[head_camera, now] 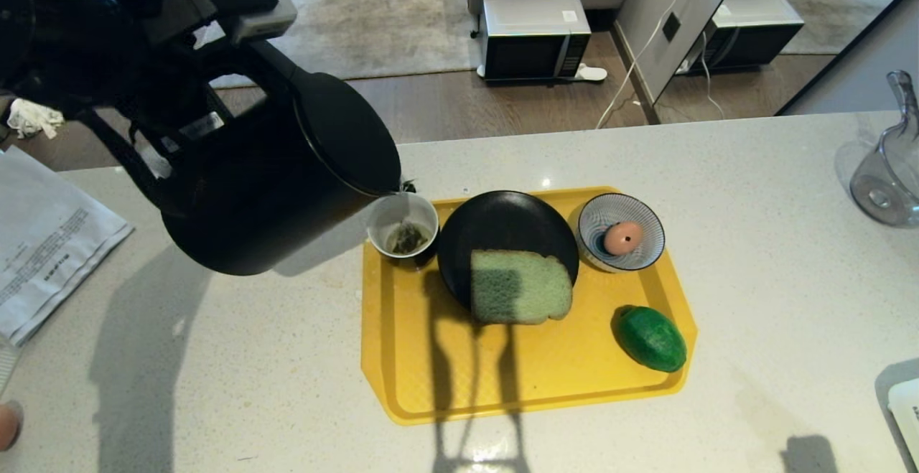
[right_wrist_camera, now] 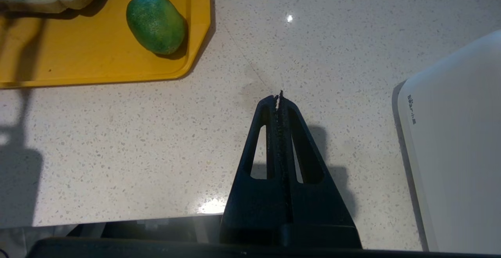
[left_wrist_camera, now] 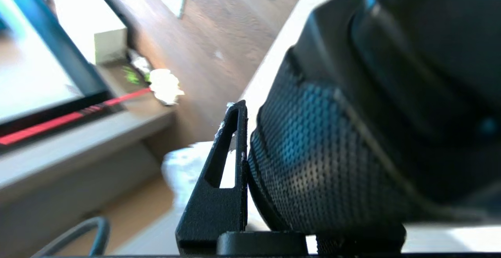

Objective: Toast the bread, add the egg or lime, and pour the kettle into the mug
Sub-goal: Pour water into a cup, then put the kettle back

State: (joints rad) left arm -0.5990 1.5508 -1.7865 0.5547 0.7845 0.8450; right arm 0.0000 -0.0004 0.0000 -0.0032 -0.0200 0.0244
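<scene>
My left gripper (head_camera: 176, 136) is shut on the handle (left_wrist_camera: 332, 152) of the black kettle (head_camera: 273, 186), with one finger (left_wrist_camera: 227, 164) pressed against the textured grip. The kettle hangs tilted, its spout just above the rim of the mug (head_camera: 402, 225), which holds a tea bag. The pale green bread (head_camera: 520, 286) leans on a black plate (head_camera: 502, 225). A pink egg (head_camera: 622, 237) lies in a blue-striped bowl (head_camera: 646, 258). The lime (head_camera: 650, 338) lies on the yellow tray (head_camera: 502, 380). My right gripper (right_wrist_camera: 278, 95) hovers shut and empty over the counter, right of the lime (right_wrist_camera: 156, 22).
A glass jug (head_camera: 887, 171) stands at the counter's far right and papers (head_camera: 43, 236) lie at the left. A white appliance (right_wrist_camera: 454, 144) sits beside my right gripper. Beyond the counter's far edge a microwave (head_camera: 535, 31) sits on the floor.
</scene>
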